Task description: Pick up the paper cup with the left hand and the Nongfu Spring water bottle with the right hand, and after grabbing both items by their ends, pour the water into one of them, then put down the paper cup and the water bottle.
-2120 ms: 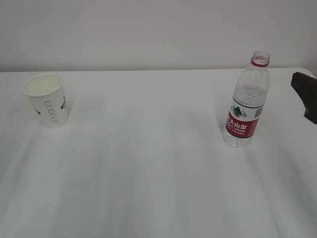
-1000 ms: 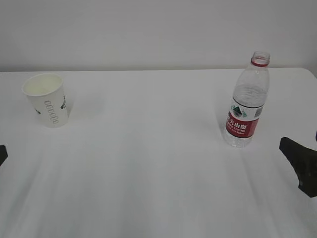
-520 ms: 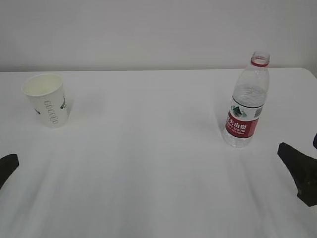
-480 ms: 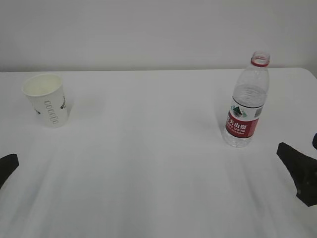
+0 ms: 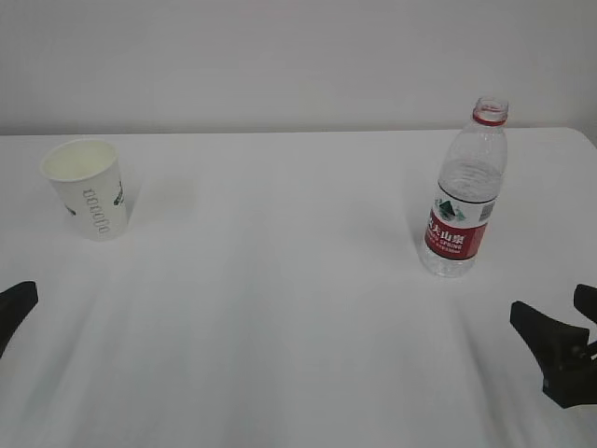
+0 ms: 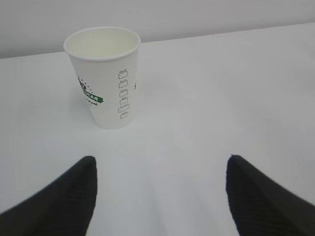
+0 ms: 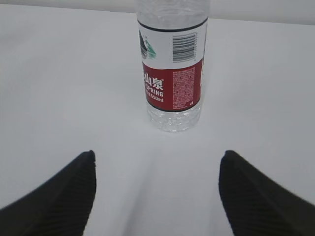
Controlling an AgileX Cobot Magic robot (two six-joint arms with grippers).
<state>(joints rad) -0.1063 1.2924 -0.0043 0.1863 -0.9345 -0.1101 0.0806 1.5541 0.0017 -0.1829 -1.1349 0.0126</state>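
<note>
Both arms have just come in low from the edges: the left pincer gapes at the paper cup standing far left on the white surface, the right pincer gapes at the upright Nongfu Spring water bottle; grasping comes next

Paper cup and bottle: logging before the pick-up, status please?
Left tool open, short of the paper cup. Right tool open, short of the water bottle. Both upright on the table, untouched. Nothing in the way.
</note>
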